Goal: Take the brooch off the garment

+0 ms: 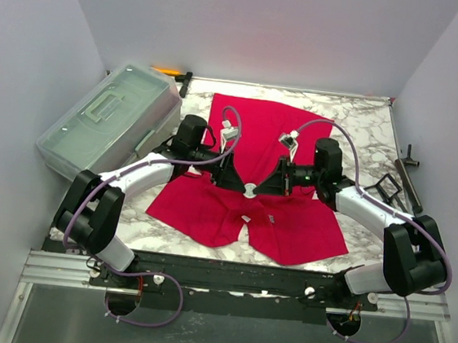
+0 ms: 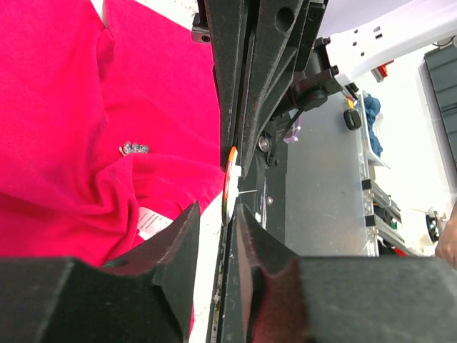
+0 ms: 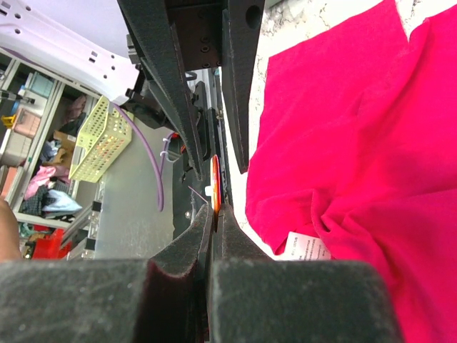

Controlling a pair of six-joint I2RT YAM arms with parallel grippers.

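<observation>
We note bright, even overhead light; soft shadows on the white marbled tabletop point(image 1: 365, 128). The bright red cloth T-shirt point(image 1: 266, 134) oversaturates. In wrist views, near black fingers point(image 2: 168, 257) blur.

Label point(image 3: 307, 247) on garment point(image 3: 371, 143): print unreadable.

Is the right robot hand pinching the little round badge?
Yes, the right gripper has its fingers closed on the thin edge of the round badge, as its own wrist view shows.
</observation>
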